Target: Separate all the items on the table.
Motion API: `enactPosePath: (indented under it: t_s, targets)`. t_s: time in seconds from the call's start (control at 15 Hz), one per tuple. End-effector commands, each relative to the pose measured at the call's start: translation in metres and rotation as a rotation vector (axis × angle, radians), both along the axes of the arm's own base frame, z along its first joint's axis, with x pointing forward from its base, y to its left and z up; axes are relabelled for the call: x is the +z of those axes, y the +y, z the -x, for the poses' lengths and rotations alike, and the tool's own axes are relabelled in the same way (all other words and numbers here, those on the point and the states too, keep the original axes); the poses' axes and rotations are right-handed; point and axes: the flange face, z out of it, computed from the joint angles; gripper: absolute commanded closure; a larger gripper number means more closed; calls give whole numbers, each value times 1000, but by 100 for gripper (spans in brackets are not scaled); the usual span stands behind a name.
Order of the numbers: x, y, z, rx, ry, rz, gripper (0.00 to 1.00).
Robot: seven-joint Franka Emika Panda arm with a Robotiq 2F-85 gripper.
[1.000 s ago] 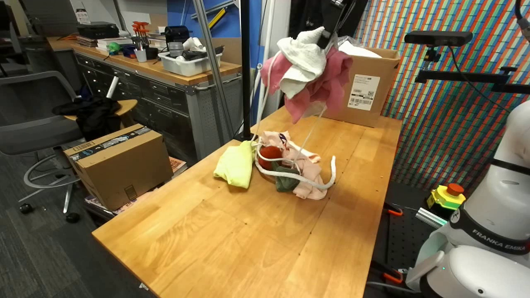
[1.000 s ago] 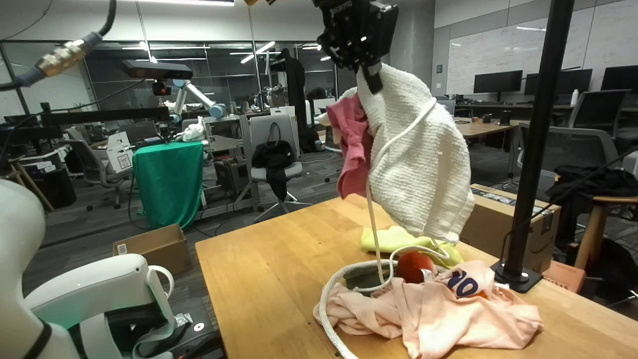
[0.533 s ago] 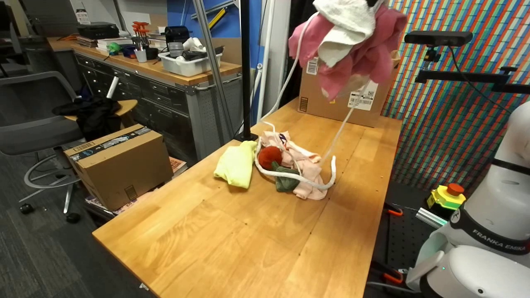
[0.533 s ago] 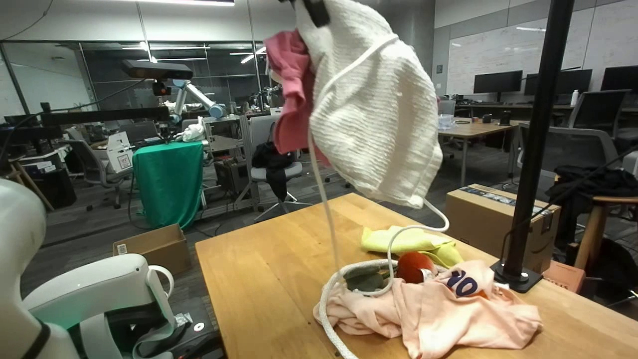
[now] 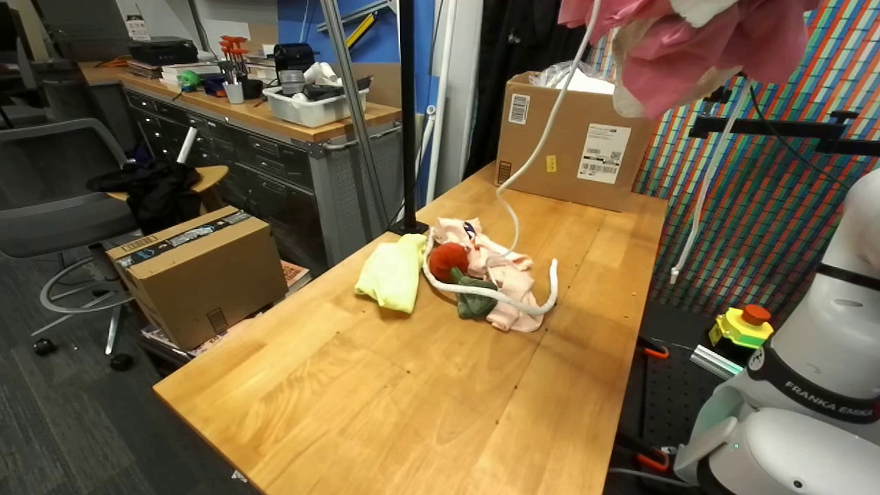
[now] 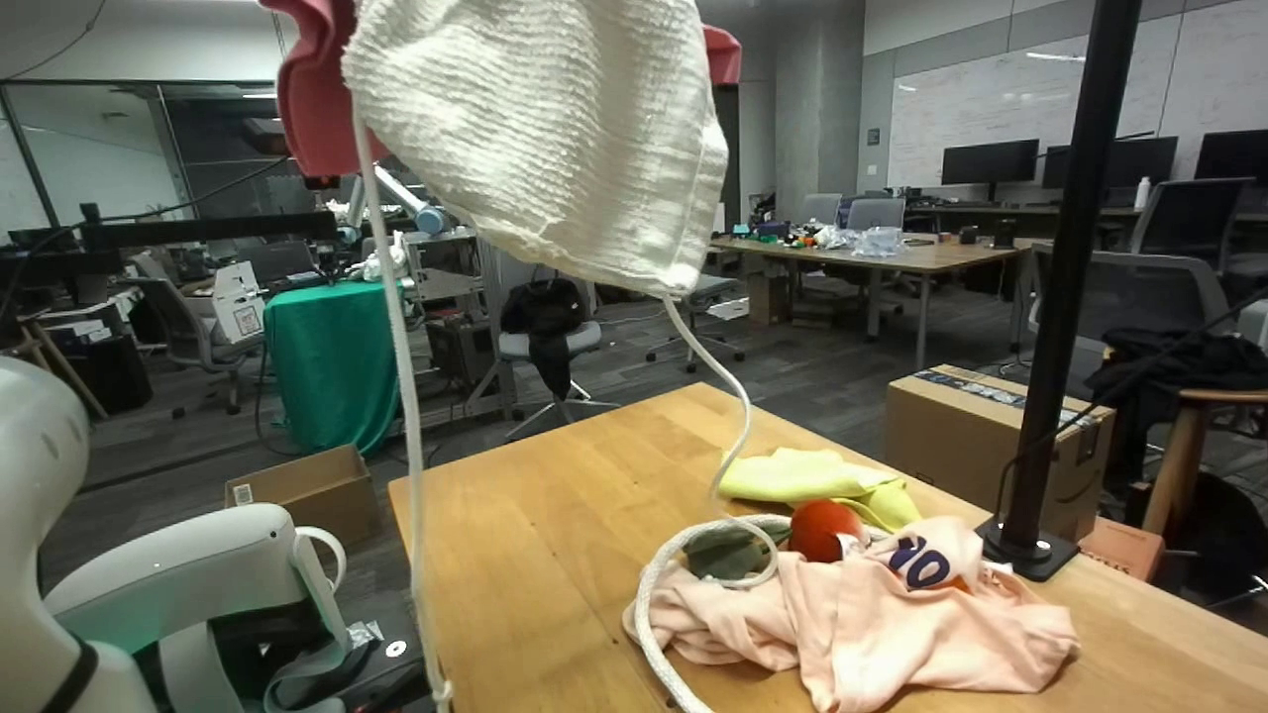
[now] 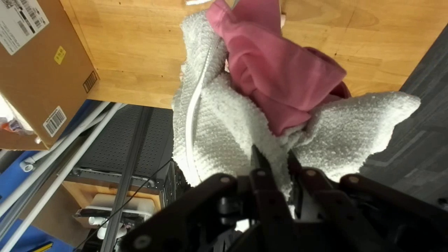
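Note:
In the wrist view my gripper [image 7: 272, 149] is shut on a white-grey cloth [image 7: 224, 136], pinched between its fingers. A rose-pink cloth [image 7: 276, 73] hangs bunched with it. Draped over the white cloth is a thin white rope [image 6: 401, 396]; one end dangles free, while another strand runs down to the pile. On the table [image 5: 385, 405] lie a yellow cloth [image 5: 390, 273], a pinkish-beige cloth [image 6: 892, 634], a red ball [image 6: 820, 530] and a green object [image 5: 474, 302]. A thicker length of rope [image 5: 509, 300] curves across the green object and beige cloth. Both exterior views cut off the gripper.
A large cardboard box [image 5: 557, 144] stands at the table's far end in an exterior view. A black post [image 6: 1065, 297] rises from the table edge beside the beige cloth. The robot's base [image 5: 818, 344] is alongside the table, near the dangling rope end.
The held white and pink cloths have risen and swung toward the robot's base side. One rope end has lifted out of the pile and now hangs free; the things on the table have stayed put.

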Motion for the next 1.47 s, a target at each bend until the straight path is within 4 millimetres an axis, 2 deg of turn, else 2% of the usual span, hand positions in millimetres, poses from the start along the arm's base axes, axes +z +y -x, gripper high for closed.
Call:
enactPosePath:
  t_s: [0.0, 0.13, 0.2, 0.27, 0.33, 0.73, 1.07, 1.4]
  targets:
    - [13, 7, 23, 1, -35, -3, 91]
    - [11, 9, 30, 9, -43, -9, 91]
    - [9, 9, 25, 17, -53, -15, 91]
    - [-1, 10, -27, 25, -54, -23, 91]
    - [-5, 12, -35, 34, -71, -34, 91]
    - [-50, 30, -126, 98, -40, -45, 91]
    - [-82, 44, -180, 151, 17, -30, 91]
    - [-114, 61, -208, 234, 91, -39, 91]
